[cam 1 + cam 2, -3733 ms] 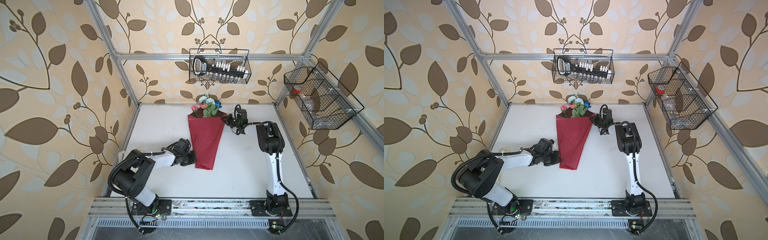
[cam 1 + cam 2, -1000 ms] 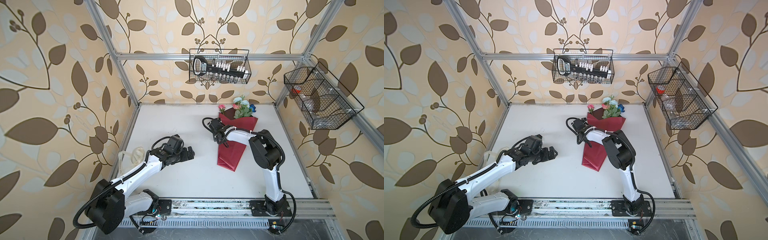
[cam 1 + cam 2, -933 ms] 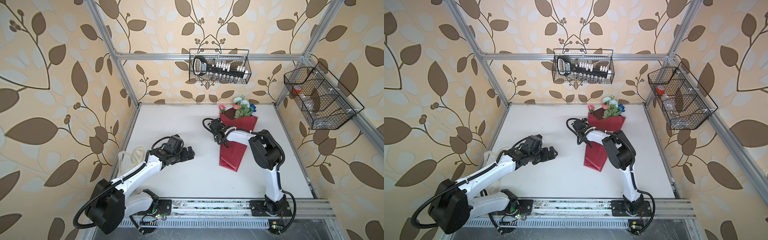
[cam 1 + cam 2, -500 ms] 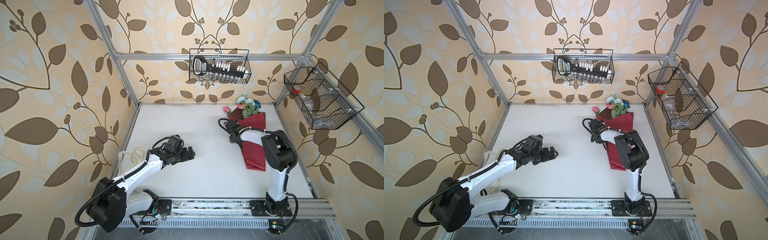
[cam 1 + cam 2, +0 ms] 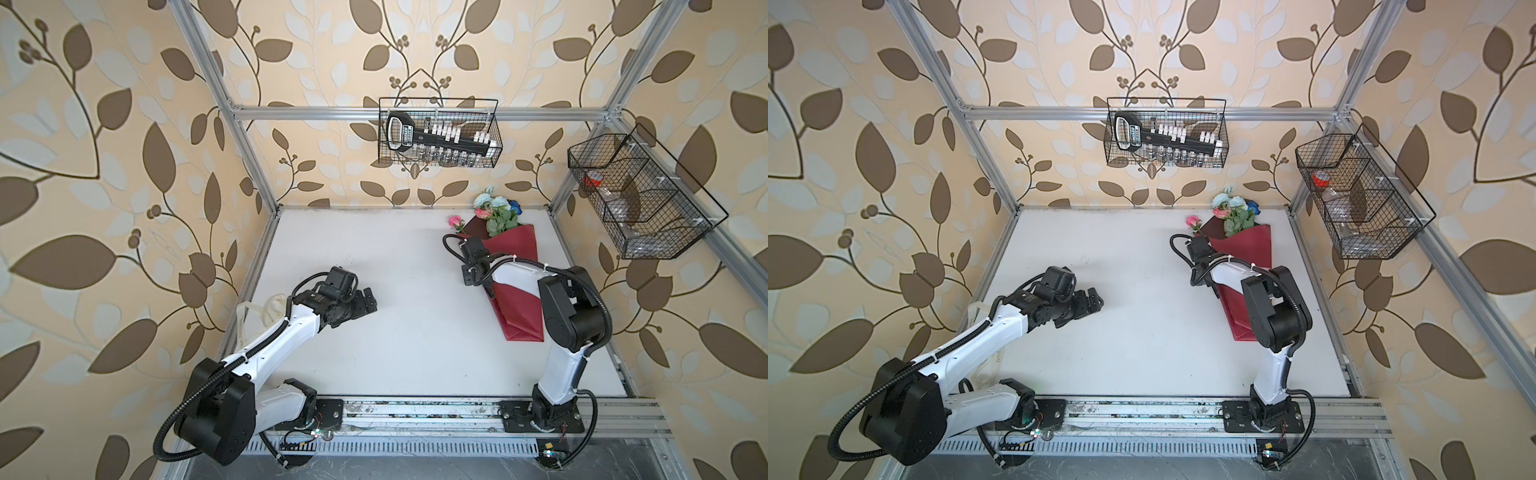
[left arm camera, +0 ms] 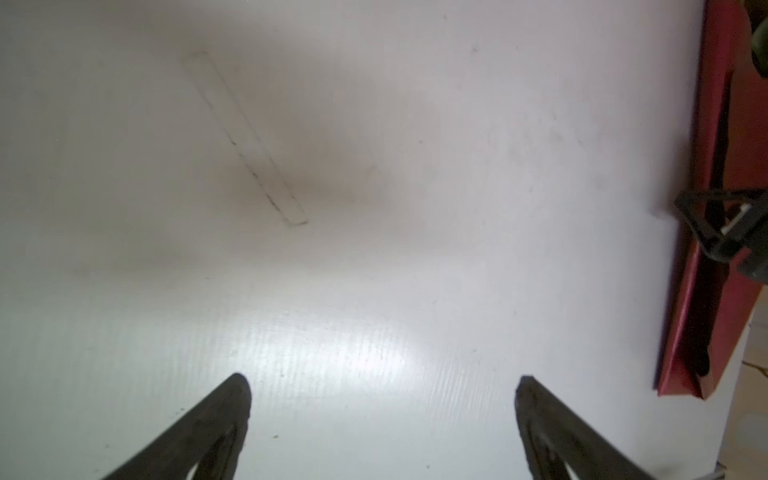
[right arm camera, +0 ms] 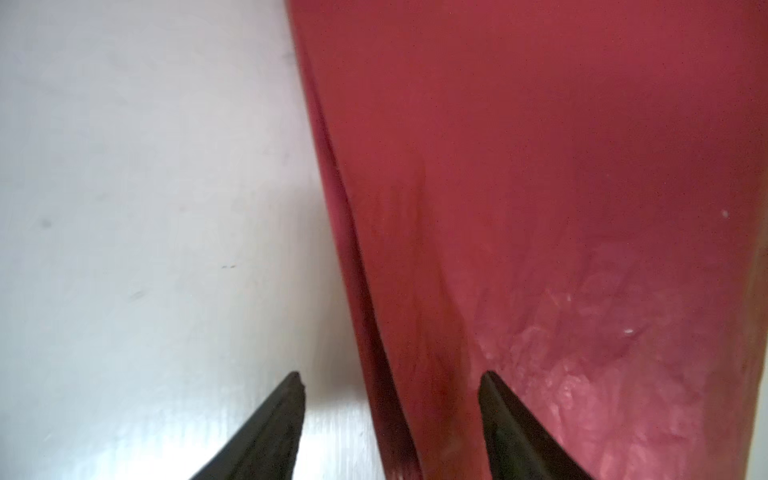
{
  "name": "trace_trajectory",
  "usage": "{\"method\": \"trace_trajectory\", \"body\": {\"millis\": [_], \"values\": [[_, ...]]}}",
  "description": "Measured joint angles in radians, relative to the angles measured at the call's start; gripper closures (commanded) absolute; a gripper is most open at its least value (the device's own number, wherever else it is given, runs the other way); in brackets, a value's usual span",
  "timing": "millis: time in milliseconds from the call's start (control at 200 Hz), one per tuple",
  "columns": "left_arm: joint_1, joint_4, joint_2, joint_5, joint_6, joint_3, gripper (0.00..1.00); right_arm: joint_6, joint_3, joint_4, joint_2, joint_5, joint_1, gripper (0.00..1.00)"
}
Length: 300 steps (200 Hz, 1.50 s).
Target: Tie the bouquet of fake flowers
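Note:
The bouquet of fake flowers lies at the back right of the white table, its pink, pale-blue and dark-blue blooms pointing to the back wall. A red wrapping cone covers the stems. My right gripper hovers open over the cone's left edge, one fingertip over the table and one over the red sheet, gripping nothing. My left gripper is wide open and empty over bare table at mid-left; its wrist view catches the red cone far off.
A cream ribbon lies bunched at the table's left edge behind my left arm. A wire basket with a tool set hangs on the back wall. Another wire basket hangs on the right wall, above the table's right edge.
My right gripper dragged the wrapped bouquet from the middle to the back right of the table, then opened and let go of the red sheet. The left arm rose, moved aside and opened its gripper.

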Motion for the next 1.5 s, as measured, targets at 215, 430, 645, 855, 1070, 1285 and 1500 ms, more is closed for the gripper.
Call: {"method": "trace_trajectory", "body": {"millis": [215,430,645,855,1070,1285,1500], "values": [[0.211,-0.110,-0.056,-0.182,-0.012,0.003,0.01,0.019,0.000,0.004,-0.172,-0.110,0.000,0.00],[0.478,-0.082,0.013,-0.240,-0.084,0.004,0.01,0.048,0.000,0.014,-0.274,-0.221,0.000,0.01],[0.573,-0.068,0.109,-0.340,-0.119,0.078,0.01,0.075,-0.037,0.032,-0.351,-0.264,0.001,0.01],[0.769,0.010,0.228,-0.246,-0.112,0.109,0.02,0.106,-0.063,0.032,-0.415,-0.249,0.001,0.00],[0.809,0.049,0.361,-0.155,-0.109,0.109,0.18,0.126,-0.083,0.057,-0.468,-0.229,0.001,0.00],[0.809,0.108,0.407,-0.098,-0.123,0.101,0.54,0.148,-0.096,0.063,-0.485,-0.203,0.001,0.00],[0.795,0.295,0.411,0.042,-0.131,0.037,0.85,0.178,-0.108,0.068,-0.511,-0.177,-0.003,0.00]]}}
